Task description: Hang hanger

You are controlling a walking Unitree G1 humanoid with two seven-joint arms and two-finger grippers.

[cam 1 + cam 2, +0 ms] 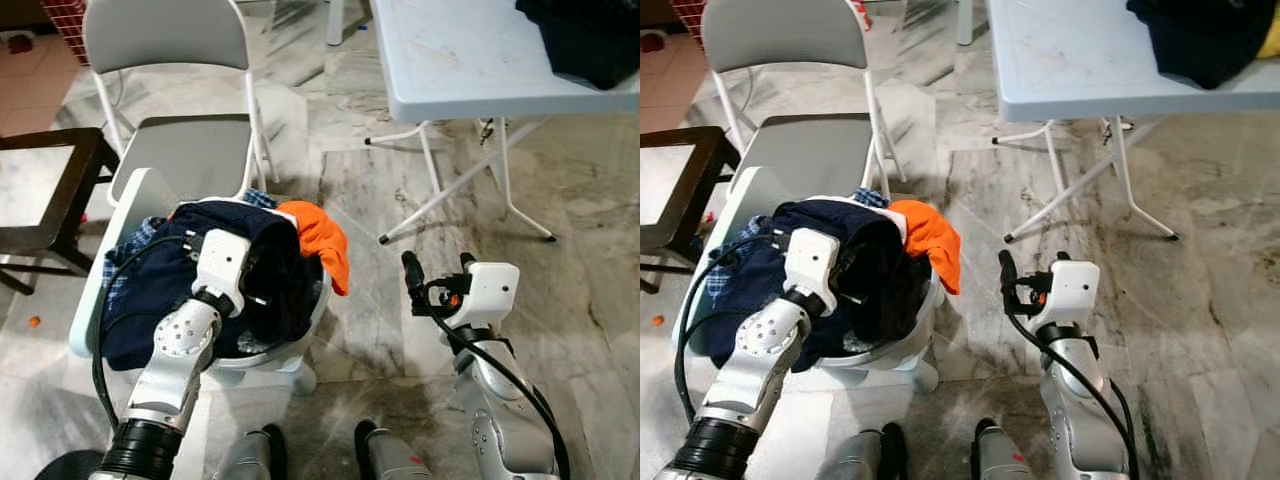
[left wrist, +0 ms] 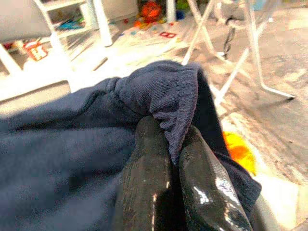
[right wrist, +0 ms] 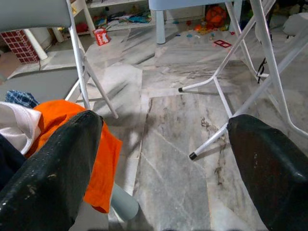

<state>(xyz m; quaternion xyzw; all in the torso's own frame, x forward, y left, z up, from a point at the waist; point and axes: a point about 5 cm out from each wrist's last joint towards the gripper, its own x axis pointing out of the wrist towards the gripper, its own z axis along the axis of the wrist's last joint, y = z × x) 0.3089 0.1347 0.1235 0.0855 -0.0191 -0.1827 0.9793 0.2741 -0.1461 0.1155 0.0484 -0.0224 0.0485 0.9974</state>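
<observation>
A white laundry basket [image 1: 128, 205] stands on the floor in front of me, heaped with clothes. A navy garment [image 1: 215, 232] lies on top, with an orange garment [image 1: 322, 240] draped over the basket's right rim. My left gripper [image 2: 171, 137] is above the basket, shut on a folded edge of the navy garment [image 2: 163, 91]. My right gripper [image 1: 438, 266] hangs open above the marble floor to the right of the basket, with nothing between its fingers [image 3: 57, 163].
A grey folding chair [image 1: 190, 140] stands right behind the basket. A white folding table [image 1: 470, 60] at the back right carries dark clothes [image 1: 585, 40]. A dark wooden side table [image 1: 45, 190] is on the left. Marble floor [image 1: 400, 190] lies between basket and table legs.
</observation>
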